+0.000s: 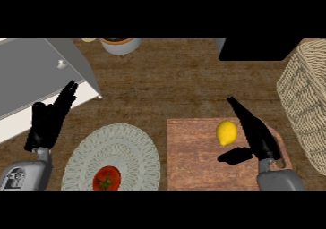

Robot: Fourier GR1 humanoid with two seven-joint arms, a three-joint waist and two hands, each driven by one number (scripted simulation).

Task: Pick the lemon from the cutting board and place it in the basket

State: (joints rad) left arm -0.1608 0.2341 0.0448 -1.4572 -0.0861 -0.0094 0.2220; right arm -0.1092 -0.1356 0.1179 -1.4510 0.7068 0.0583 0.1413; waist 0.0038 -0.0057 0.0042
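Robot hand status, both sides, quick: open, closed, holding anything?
Left robot hand: open, fingers straight, holding nothing.
Right robot hand: open beside the lemon on the cutting board, not gripping it.

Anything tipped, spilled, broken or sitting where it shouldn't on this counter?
Nothing stands out. The lemon lies on the cutting board beside the open right hand, the tomato sits on the round mat, and the basket shows no damage. The left hand rests open at the left.
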